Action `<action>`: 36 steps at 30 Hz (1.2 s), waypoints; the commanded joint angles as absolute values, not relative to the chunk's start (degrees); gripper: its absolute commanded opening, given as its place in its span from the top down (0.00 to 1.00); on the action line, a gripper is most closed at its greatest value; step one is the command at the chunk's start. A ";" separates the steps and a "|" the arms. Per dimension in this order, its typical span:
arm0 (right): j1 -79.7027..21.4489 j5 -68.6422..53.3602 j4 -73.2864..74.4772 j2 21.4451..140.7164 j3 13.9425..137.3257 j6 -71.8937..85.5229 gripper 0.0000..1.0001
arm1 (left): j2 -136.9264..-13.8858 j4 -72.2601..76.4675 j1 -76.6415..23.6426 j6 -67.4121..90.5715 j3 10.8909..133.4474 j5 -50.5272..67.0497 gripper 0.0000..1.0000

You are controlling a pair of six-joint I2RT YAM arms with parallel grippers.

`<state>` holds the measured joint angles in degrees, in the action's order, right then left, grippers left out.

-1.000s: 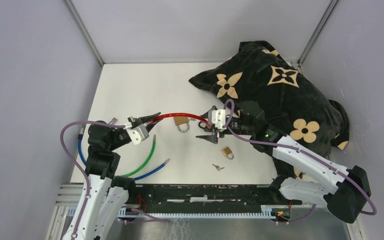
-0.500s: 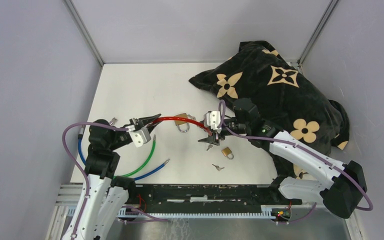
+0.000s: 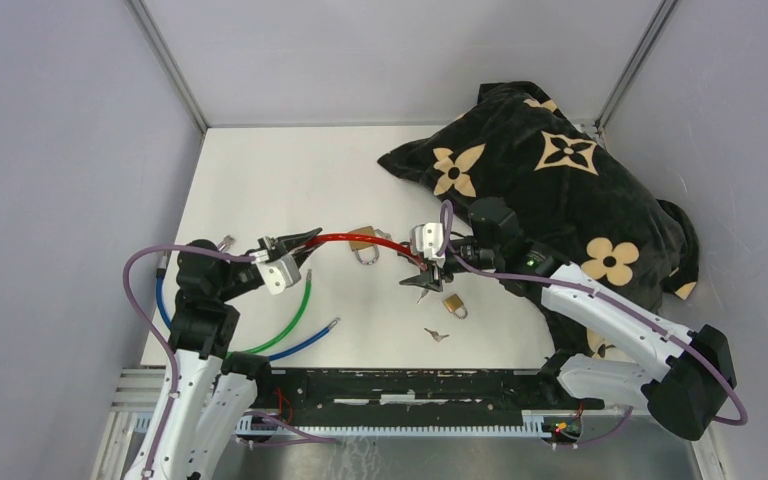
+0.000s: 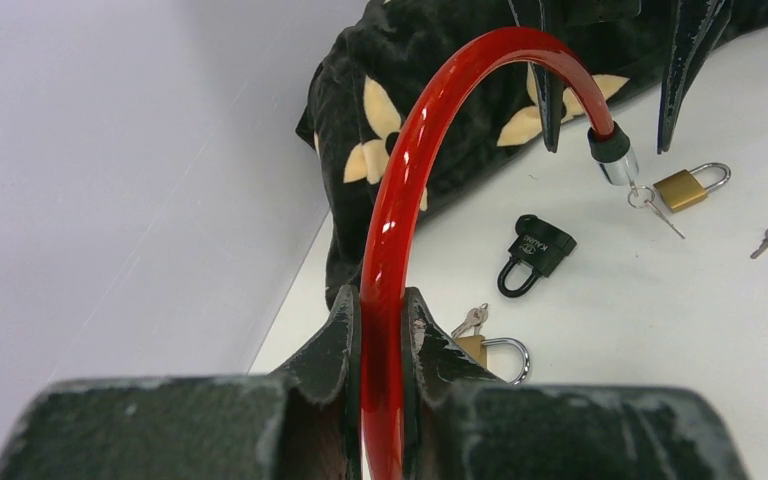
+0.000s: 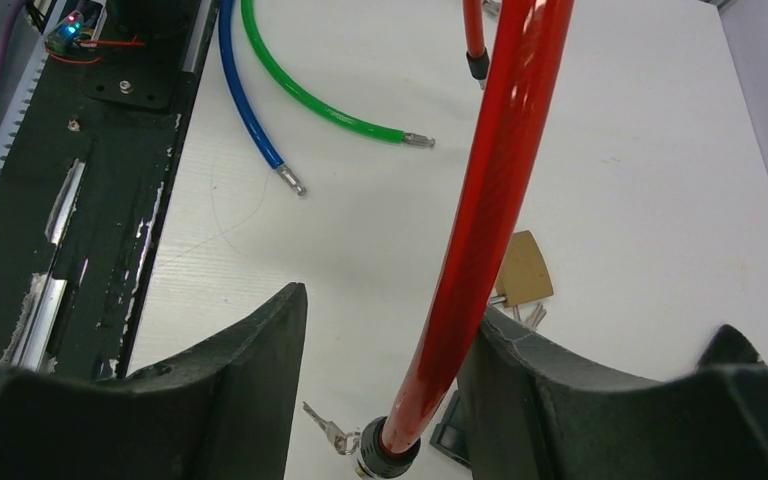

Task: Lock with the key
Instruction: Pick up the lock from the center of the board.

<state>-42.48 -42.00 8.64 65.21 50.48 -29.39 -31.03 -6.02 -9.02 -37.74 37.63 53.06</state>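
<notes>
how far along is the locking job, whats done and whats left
Done: the left gripper is clamped on the red plastic-coated cable lock, holding it up in an arch. In hand: the right gripper straddles its black-capped end, jaws open, where a small silver key sits. Left: likely gripping and turning that key; the cable's two ends are apart.

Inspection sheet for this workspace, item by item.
Surface: white table.
Job's things: red cable lock arched between the arms, key at its end; two brass padlocks, black padlock, loose keys.
Clutter: black flowered pillow, far right; green cable, blue cable, near left.
Grippers: left gripper shut on the red cable lock; right gripper open, straddling its end.
Cables: purple wiring loops off both arms.
Surroundings: grey walls, black rail at near edge.
</notes>
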 commanded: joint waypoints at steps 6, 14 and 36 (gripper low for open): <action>-41.94 -41.08 13.84 65.57 53.51 -31.88 0.45 | -29.86 -2.98 -8.97 -35.86 40.09 53.79 0.98; -41.30 -40.44 13.15 66.07 55.13 -26.76 0.97 | -29.90 -1.87 -8.94 -31.94 39.41 53.91 0.98; -41.42 -13.14 -25.21 59.83 50.06 1.81 1.00 | -26.32 1.54 -11.16 -15.62 23.86 58.17 0.63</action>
<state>-41.87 -16.69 -16.32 59.94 44.88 -0.75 -26.96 5.41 -10.85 -6.79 26.11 57.52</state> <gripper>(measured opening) 0.172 0.363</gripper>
